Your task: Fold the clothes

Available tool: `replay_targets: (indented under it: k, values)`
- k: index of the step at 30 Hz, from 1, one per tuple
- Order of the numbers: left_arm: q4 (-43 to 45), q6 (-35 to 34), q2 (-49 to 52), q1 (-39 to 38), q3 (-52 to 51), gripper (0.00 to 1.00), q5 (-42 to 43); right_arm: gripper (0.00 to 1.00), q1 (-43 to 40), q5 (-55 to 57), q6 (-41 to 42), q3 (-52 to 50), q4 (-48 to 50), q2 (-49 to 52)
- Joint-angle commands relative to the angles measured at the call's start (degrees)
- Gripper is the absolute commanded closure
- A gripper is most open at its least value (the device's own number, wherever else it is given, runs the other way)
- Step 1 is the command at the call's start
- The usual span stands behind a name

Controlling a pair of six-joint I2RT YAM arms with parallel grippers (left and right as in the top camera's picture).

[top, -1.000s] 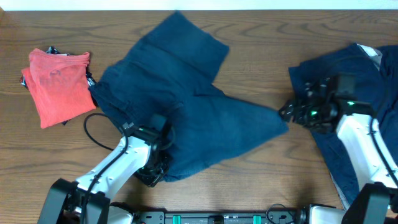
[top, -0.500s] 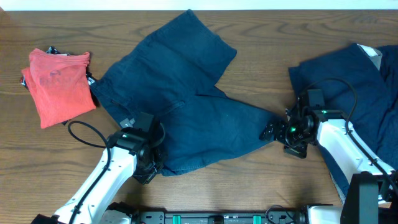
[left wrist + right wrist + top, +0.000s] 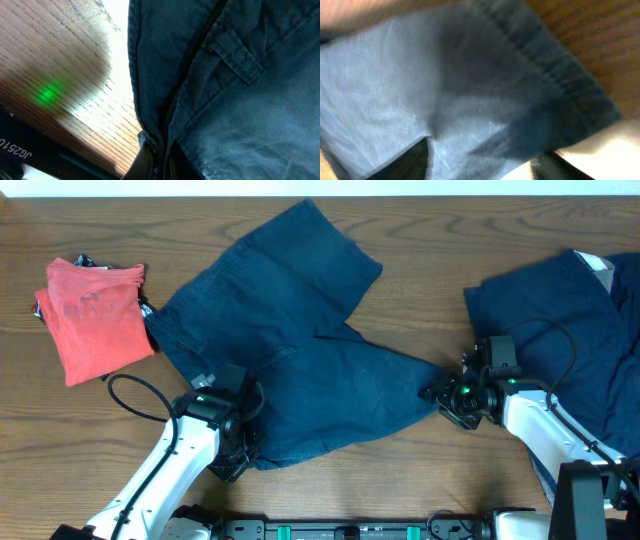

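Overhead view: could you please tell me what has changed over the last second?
The right tool moved from the edge of the second dark navy cloth garment toward the table's middle, reaching the leg tip of the dark navy-blue cloth shorts; it is closing on it. The left tool keeps the waistband edge pinched. The shorts' upper leg slid slightly rightward. The folded red cloth garment stayed put.

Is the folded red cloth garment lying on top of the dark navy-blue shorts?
No, the folded red cloth garment lies on the brown wooden table, left of the dark navy-blue shorts.
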Motion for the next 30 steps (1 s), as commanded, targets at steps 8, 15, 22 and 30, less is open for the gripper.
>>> replay_targets:
  k: [8,15,22,30]
  values:
    - [-1.3,4.0,-0.5,0.3,0.5,0.94,-0.9,0.99,0.3,2.5,0.6,-1.9,4.5,1.5]
    - [-4.0,10.6,-2.3,0.3,5.5,0.94,0.4,0.99,-1.4,4.3,-6.6,7.3,-5.2,-4.2]
    - [-13.3,16.0,-8.5,-0.1,13.6,0.94,0.4,0.99,-2.1,9.8,-11.7,20.7,-20.1,-13.9]
    - [-17.5,17.5,-17.7,-4.3,21.7,0.94,0.4,0.99,-2.1,19.2,-12.7,30.5,-29.6,-24.8]
